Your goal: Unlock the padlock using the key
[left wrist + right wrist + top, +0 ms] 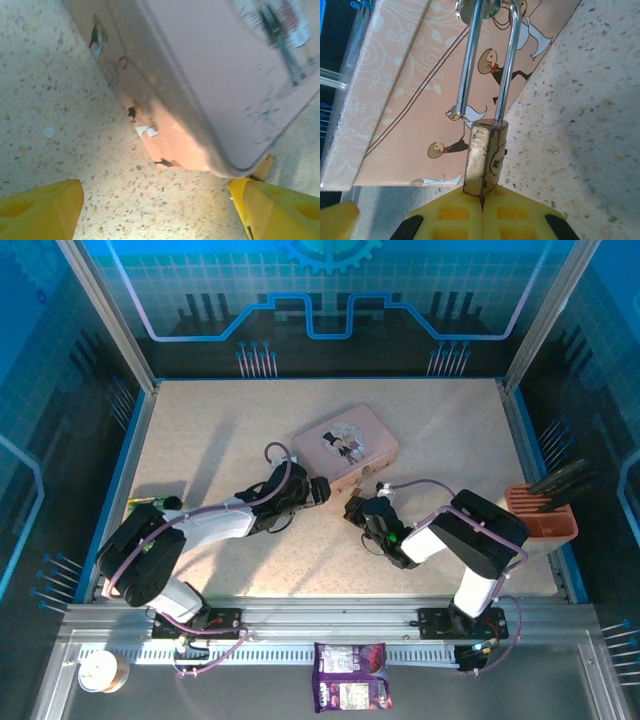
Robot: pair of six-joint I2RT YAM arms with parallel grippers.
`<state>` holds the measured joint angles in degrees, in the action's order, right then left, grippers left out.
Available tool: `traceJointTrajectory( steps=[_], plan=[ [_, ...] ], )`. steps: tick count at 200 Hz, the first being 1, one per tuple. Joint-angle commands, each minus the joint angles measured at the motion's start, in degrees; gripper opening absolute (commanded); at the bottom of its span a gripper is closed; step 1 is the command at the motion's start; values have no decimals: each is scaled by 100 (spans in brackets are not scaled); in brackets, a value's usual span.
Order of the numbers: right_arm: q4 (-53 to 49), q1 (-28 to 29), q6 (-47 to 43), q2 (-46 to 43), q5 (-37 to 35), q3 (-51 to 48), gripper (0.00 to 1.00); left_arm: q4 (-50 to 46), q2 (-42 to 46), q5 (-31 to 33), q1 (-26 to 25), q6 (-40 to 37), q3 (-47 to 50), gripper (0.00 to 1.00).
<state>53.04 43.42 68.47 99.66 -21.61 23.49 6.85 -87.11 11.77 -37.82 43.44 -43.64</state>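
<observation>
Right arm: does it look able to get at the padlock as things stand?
Probably yes: the right gripper, fingers closed, sits right at the bottom end of the padlock; the tin lies beside them, not between.

left arm [200, 525] / right arm [470, 535]: white links, black joints | cables [275, 452]: lilac, routed along links | fingers [450, 216]: yellow, grid-moulded | bases [210, 621]: black, bolted down

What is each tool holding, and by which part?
Right tool is shut at the bottom end of the small brass padlock with silver shackle; a dark sliver pinched there may be the key, uncertain. Left tool is open, holding nothing.
</observation>
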Motion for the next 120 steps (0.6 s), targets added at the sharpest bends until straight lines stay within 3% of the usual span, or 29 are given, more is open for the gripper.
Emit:
traceJointTrajectory(
  steps=[1,68,120],
  plan=[
    [267,-143,-511,-321,-69,-180,0,186,101,124,70,16,-169,86],
    [633,-499,-514,-13,634,-339,0,-906,-979,591,258,223,-1252,88],
    [729,-726,-624,-88,771,-337,0,-1103,-1177,797,258,411,-1085,87]
  ],
)
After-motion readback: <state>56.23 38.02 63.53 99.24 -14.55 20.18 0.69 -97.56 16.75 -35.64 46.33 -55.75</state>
